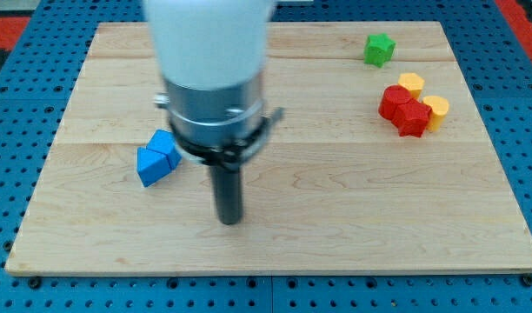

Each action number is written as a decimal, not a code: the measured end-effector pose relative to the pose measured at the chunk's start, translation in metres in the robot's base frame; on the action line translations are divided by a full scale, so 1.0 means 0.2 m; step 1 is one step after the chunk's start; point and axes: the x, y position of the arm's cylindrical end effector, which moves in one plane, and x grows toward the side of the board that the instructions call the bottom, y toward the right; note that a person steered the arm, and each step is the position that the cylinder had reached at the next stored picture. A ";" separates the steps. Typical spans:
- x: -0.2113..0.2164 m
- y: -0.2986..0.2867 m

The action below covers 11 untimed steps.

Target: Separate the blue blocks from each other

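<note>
A robot arm's dark rod stands over a pale wooden board, its tip resting on bare wood to the lower right of two blue blocks that sit pressed together left of centre, apart from the rod. The rod has no jaws to spread or close; it is a plain pusher, holding nothing. The blue pair reads as two small angular pieces touching along one face, though the arm's housing partly hides their right edge, so their exact shapes cannot be told. They look light, rigid and hard-edged, likely to slide easily on the smooth wood and to spin if struck off-centre. There is nothing to grasp: the best contact would seem to be the seam between them, or the flat side of one piece, pushed away from its neighbour. Far off at the view's upper right lie a green star-like block, two yellow blocks, and a red cluster touching them, well clear of the work.
</note>
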 end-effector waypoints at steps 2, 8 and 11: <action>-0.09 -0.37; -0.83 -0.07; -0.54 -0.03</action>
